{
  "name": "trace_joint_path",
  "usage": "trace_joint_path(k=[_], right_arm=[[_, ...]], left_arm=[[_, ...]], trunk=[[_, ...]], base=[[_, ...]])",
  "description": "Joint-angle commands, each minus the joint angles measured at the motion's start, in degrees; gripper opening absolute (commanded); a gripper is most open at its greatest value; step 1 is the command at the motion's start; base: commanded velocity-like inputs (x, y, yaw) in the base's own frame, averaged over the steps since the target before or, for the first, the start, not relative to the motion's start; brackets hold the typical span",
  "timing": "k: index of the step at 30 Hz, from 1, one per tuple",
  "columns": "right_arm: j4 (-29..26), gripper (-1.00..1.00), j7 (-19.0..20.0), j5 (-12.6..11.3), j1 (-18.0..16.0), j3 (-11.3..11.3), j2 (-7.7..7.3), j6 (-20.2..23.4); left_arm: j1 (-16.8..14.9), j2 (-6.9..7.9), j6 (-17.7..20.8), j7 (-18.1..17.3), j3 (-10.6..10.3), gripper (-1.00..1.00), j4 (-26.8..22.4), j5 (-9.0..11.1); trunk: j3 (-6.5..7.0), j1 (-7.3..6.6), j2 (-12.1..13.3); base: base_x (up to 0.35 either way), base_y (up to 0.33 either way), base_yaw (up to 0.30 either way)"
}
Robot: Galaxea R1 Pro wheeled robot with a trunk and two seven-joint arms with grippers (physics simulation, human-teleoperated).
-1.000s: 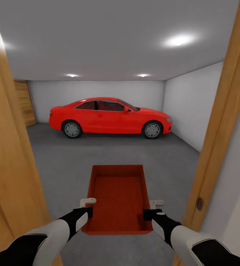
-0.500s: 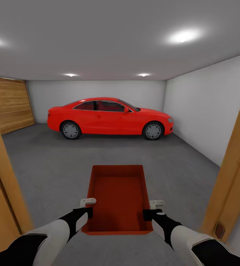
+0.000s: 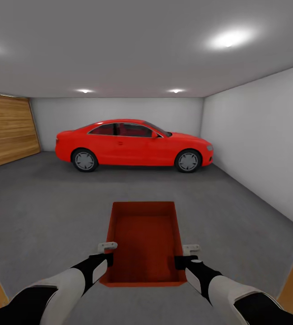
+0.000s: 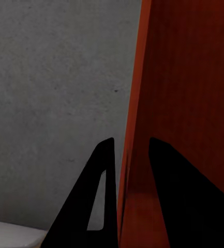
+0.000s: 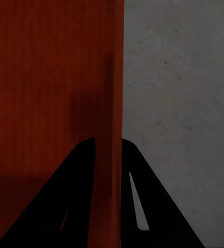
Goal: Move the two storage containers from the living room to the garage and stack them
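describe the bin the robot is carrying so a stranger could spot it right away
In the grey-walled garage, a red car stands at the far wall across the dark grey concrete floor. Nearer the camera, the orange-red rectangular storage container hangs between the left gripper and right gripper. It is open-topped, empty, and off the ground.

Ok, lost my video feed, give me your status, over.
Left gripper and right gripper each shut on a side wall of the orange-red rectangular bin. Bin carried above grey concrete floor. Red car parked ahead; path between open.
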Motion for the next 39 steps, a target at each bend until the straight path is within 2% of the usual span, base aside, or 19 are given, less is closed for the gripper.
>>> trace_joint_path(k=[1,39], right_arm=[[0.2,-1.0,-0.3,-0.9,0.0,-0.3,-0.02,0.0],[0.2,-1.0,-0.3,-0.9,0.1,-0.3,-0.02,0.0]], left_arm=[[0.0,0.52,-0.4,0.7,1.2,-1.0,-0.3,-0.4],[0.0,0.52,-0.4,0.7,1.2,-1.0,-0.3,-0.4]], trunk=[[-0.02,0.05,0.0],[-0.02,0.05,0.0]], base=[[0.321,0.0,0.0],[0.321,0.0,0.0]])
